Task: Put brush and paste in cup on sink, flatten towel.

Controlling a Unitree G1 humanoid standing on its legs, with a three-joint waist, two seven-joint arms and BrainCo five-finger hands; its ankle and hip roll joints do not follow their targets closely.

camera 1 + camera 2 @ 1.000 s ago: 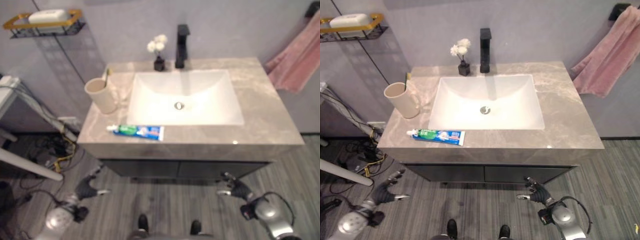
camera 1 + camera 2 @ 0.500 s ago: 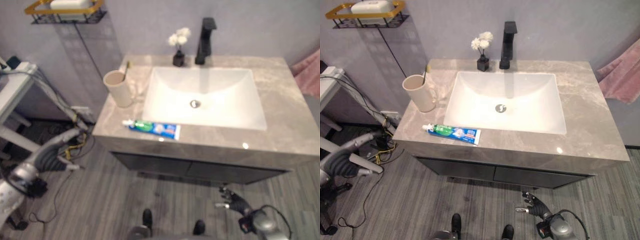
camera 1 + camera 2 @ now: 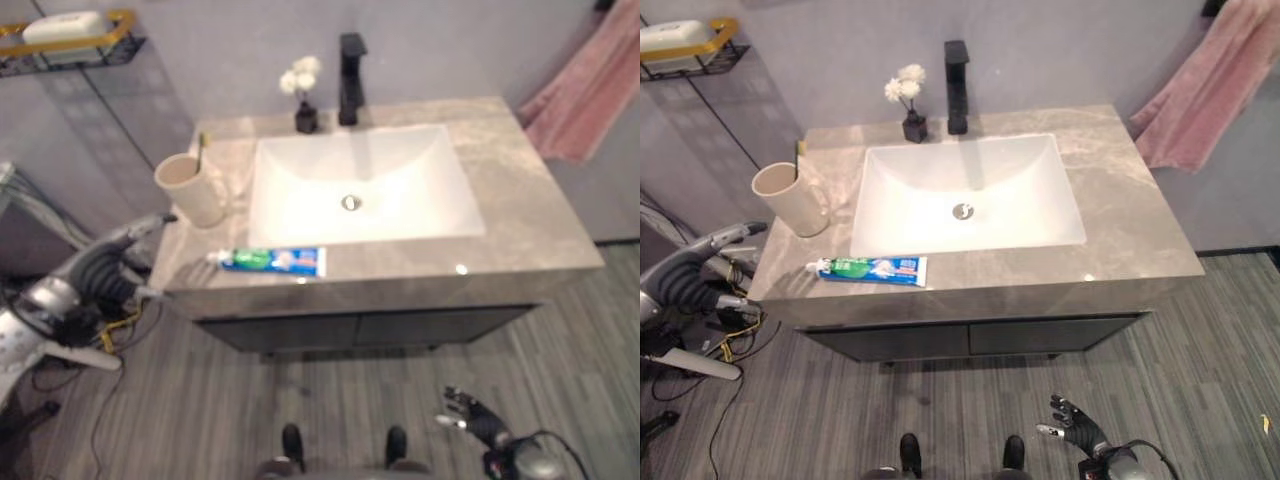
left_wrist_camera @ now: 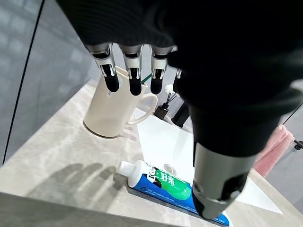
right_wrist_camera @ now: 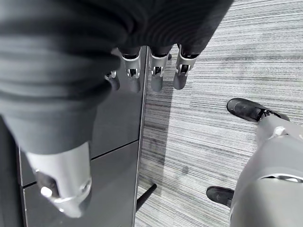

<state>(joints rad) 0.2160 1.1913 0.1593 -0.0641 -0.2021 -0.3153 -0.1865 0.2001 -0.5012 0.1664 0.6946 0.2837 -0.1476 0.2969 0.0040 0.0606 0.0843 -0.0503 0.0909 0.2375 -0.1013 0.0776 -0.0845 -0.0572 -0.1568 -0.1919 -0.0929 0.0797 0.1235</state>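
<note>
A beige cup point(image 3: 188, 190) with a handle stands on the left of the grey marble counter point(image 3: 520, 200), and a thin toothbrush handle point(image 3: 203, 147) sticks up out of it. A blue and green toothpaste tube point(image 3: 270, 261) lies flat near the counter's front edge, cap towards the cup. My left hand point(image 3: 105, 270) hangs open beside the counter's left front corner, its fingers point(image 4: 113, 78) straight and pointing at the cup point(image 4: 116, 111), holding nothing. A little below the counter top, my right hand point(image 3: 470, 420) is open and empty. A pink towel point(image 3: 585, 95) hangs bunched on the wall at the right.
A white basin point(image 3: 350, 190) fills the counter's middle, with a black tap point(image 3: 350, 65) and a small vase of white flowers point(image 3: 303, 95) behind it. A wall shelf with soap point(image 3: 65, 35) is at the far left. Dark cabinet doors point(image 5: 113, 142) are below the counter.
My left hand has risen from below the counter top to the counter's left front corner, close to the cup. The head camera has shifted. The right hand stays below the counter top.
</note>
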